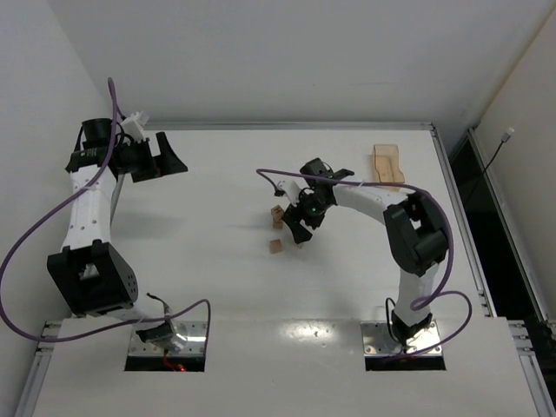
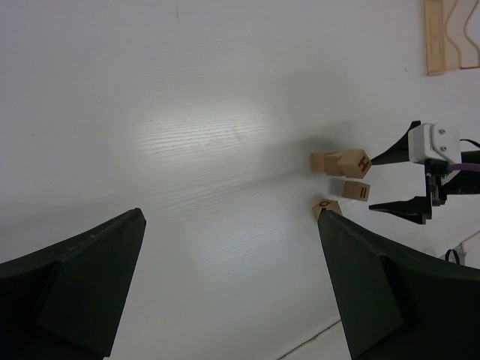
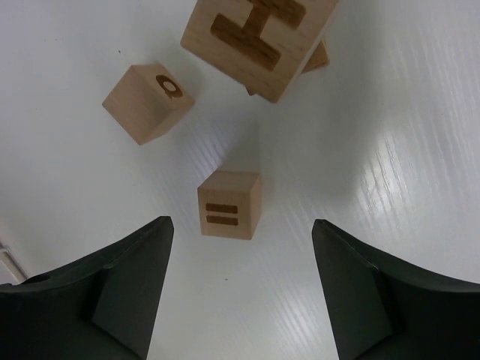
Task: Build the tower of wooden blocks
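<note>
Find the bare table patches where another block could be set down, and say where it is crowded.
Free: the wide table stretch between the left gripper and the blocks, and the near strip between the blocks and the arm bases. Crowded: around the right gripper, where the blocks cluster; the tray sits far right.

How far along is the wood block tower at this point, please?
Done: the H block appears to sit askew on another block, making a tower two blocks high. In hand: nothing; the right gripper is open and empty, aimed at the = block. Left: that block and the O block lie loose on the table. The left gripper is open, away from the blocks.
</note>
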Controlling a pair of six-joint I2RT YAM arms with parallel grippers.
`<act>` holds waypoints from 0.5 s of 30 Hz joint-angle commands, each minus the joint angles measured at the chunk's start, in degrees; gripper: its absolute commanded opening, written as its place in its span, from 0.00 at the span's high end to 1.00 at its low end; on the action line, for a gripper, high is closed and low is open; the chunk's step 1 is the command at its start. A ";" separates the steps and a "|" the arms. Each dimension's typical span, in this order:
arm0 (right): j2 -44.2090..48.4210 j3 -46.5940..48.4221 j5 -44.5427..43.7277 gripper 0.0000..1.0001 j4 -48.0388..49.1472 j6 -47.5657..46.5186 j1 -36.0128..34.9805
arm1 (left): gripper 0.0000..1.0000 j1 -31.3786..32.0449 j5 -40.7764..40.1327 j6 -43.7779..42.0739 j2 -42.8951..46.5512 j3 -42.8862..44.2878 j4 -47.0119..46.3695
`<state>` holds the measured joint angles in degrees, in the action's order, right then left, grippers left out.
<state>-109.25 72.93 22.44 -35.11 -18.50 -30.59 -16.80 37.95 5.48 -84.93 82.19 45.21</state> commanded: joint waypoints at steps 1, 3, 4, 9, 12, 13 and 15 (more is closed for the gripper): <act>-0.70 2.13 -0.29 0.29 2.24 2.33 -0.79 | 0.00 0.10 1.68 -0.90 -0.68 -0.02 -1.97; -0.70 1.52 -0.90 0.32 2.24 2.33 -1.40 | 0.00 0.10 1.68 -0.90 -1.29 -0.02 -1.97; -0.18 0.82 -0.90 0.32 2.94 2.33 -2.10 | 0.00 0.10 1.68 -0.90 -1.30 0.51 -1.97; -0.17 -0.85 -2.21 0.35 3.47 2.33 -3.16 | 0.00 0.10 2.21 -0.90 -2.52 1.04 -1.97; -0.17 -1.38 -3.27 0.36 4.09 2.33 -3.78 | 0.00 0.10 2.21 -0.90 -2.53 1.57 -1.97; -0.17 -1.38 -3.28 0.36 4.09 2.33 -3.78 | 0.00 0.10 2.21 -0.90 -2.53 1.57 -1.97; -0.78 -1.38 -3.98 0.38 4.09 2.33 -3.78 | 0.00 0.10 2.21 -0.90 -3.05 1.57 -1.97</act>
<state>-109.60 71.59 19.51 -32.99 -16.78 -34.28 -16.80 38.41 5.19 -87.57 82.21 44.77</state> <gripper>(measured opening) 0.627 0.996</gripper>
